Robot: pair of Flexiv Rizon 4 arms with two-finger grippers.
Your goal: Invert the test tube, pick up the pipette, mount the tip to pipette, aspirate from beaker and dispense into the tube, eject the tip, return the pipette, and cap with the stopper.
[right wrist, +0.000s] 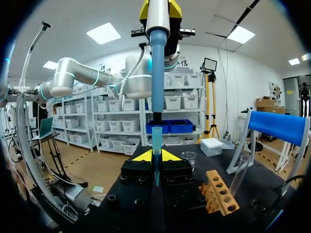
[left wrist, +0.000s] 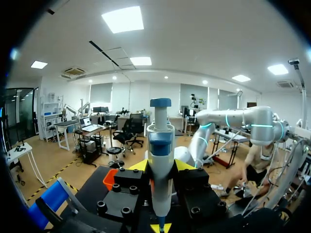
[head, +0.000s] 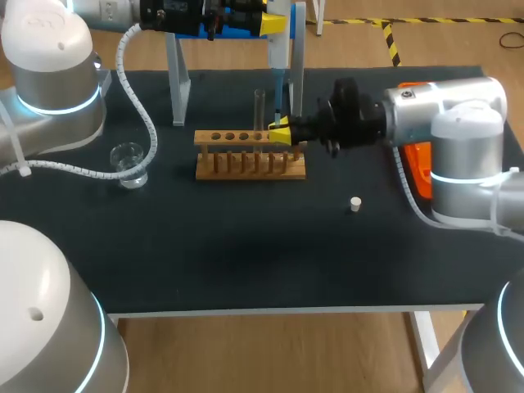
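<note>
Black table [head: 246, 262]. Left arm [head: 49, 74] comes in over the far edge, left gripper [head: 274, 23] clenched on the pipette [head: 278, 49], which hangs upright above the rack's right end. Right arm [head: 442, 123] reaches in level, right gripper [head: 281, 133] grasping the blue tip [right wrist: 156, 145] upright right under the pipette's shaft; can't tell if they're seated together. Grey-legged stand [head: 178, 82] at the back. Orange box [head: 419, 168] beside the right arm, contents hidden. Wooden rack [head: 250, 164] mid-table, holding one tube [head: 260, 110], upright, looks empty. Clear beaker [head: 128, 162] left of the rack, contents can't be told. White stopper [head: 355, 204] alone on the table, right of the rack.
</note>
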